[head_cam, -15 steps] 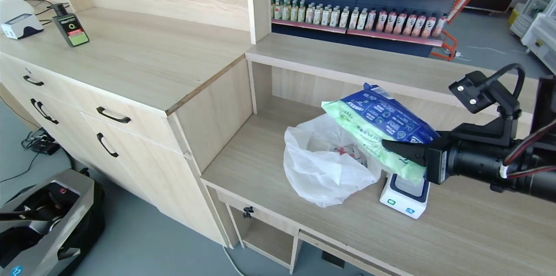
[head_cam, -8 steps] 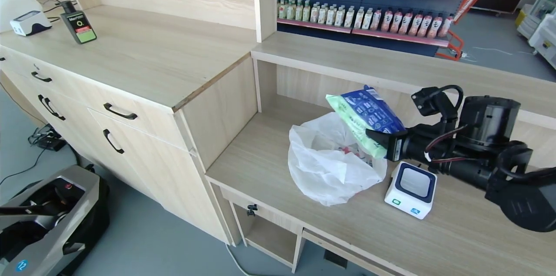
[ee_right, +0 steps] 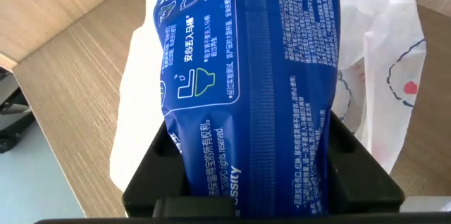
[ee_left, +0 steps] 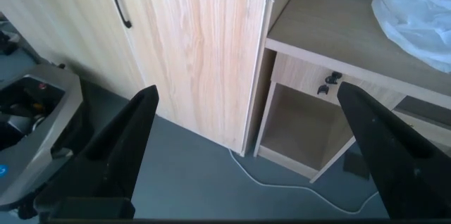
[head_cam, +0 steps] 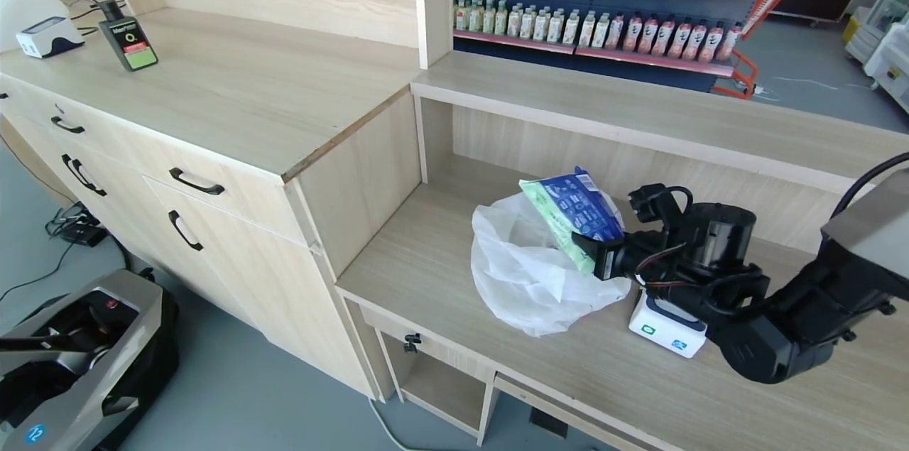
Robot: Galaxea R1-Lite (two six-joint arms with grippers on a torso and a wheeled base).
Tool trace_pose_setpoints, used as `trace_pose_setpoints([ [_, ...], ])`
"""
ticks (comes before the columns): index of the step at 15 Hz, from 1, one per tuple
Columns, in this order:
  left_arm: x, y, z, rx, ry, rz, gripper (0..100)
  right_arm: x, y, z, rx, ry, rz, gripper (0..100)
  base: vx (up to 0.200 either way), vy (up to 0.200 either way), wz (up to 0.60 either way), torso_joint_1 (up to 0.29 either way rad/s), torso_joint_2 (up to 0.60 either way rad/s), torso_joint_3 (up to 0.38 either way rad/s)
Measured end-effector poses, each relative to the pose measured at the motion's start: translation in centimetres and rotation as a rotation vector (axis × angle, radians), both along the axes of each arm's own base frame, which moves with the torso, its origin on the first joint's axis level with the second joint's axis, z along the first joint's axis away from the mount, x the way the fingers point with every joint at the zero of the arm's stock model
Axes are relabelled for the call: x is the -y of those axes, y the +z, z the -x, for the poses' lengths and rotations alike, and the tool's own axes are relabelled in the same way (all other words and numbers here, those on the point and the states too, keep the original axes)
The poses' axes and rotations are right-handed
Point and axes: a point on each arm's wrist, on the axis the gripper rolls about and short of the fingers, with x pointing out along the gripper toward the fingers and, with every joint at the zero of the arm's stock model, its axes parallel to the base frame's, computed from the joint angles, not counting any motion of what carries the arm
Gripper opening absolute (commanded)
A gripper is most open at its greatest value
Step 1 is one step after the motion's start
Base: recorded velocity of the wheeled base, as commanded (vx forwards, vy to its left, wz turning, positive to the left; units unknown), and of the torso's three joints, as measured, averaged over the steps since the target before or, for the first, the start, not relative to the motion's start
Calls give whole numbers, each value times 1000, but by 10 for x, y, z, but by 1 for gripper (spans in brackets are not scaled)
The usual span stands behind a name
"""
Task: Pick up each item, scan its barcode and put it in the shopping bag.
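One packet [head_cam: 577, 212], one shopping bag [head_cam: 522, 279]

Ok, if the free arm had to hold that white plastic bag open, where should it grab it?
Probably the raised rim of the bag on the side toward the tall cabinet, coming down from above. The film stands up loose there, while the blue pack and right pincer crowd the other side.

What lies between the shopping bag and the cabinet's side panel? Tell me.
Bare counter only, from bag to side panel, in the head view.
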Motion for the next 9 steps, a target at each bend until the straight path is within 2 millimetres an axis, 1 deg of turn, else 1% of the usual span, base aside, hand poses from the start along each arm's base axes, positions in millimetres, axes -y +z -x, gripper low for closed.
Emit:
trace_pose_setpoints([
  [3, 0, 0, 0, 0, 0, 0, 100, -3, -19, -9, 28, 16, -16, 0, 0, 0, 0, 0, 0, 0],
  [6, 0, 0, 0, 0, 0, 0, 100, -2, -37, -12, -14, 15, -7, 0, 0, 0, 0, 0, 0, 0],
  [9, 0, 0, 0, 0, 0, 0, 100, -2, -45, -13, -33, 14, -2, 0, 0, 0, 0, 0, 0, 0],
])
